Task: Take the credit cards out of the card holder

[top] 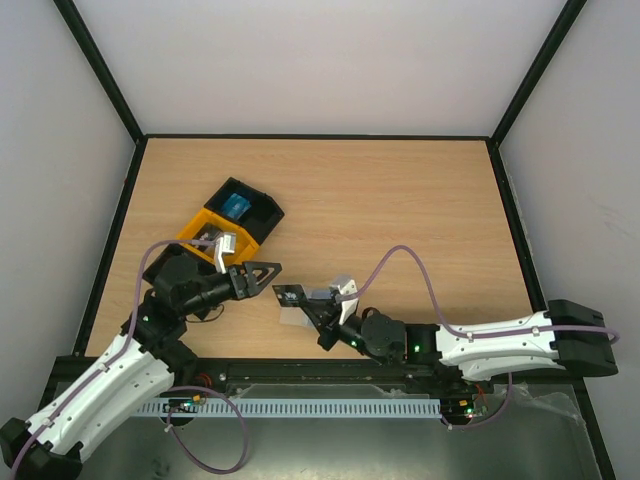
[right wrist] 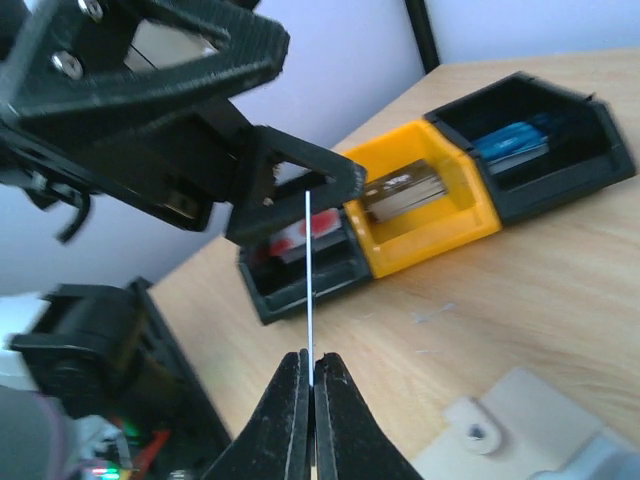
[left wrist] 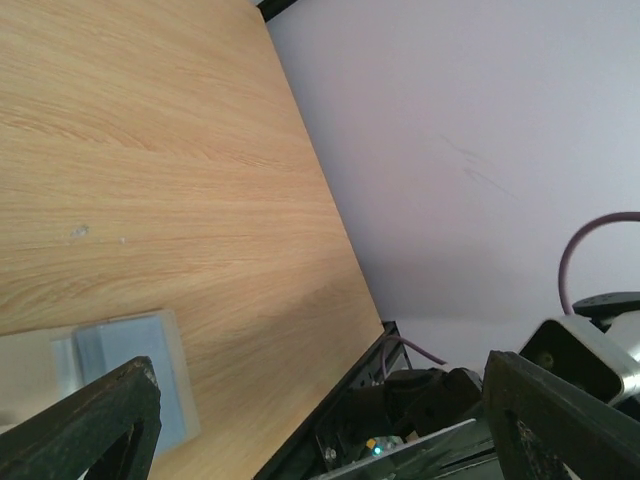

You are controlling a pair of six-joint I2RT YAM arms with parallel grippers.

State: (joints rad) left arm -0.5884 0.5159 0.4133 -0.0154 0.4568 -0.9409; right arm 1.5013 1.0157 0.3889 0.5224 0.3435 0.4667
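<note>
My right gripper (right wrist: 312, 362) is shut on a thin credit card (right wrist: 309, 270), seen edge-on as a white line standing up from the fingertips. Its top edge is still short of the fingers of my left gripper (top: 268, 277). The left gripper is open with nothing between its fingers (left wrist: 95, 420). The card holder (left wrist: 130, 360), pale blue-grey with a beige rim, lies flat on the table under the two grippers. Its beige tab (right wrist: 520, 430) shows at the lower right of the right wrist view. In the top view the right gripper (top: 291, 297) hovers well above the card holder (top: 294, 320).
A row of trays stands behind the left gripper. A black tray (right wrist: 300, 285) holds red-marked cards, a yellow tray (right wrist: 430, 215) holds a grey item, and another black tray (right wrist: 560, 165) holds a bright blue item. The table's black frame (left wrist: 330, 400) runs along the near edge.
</note>
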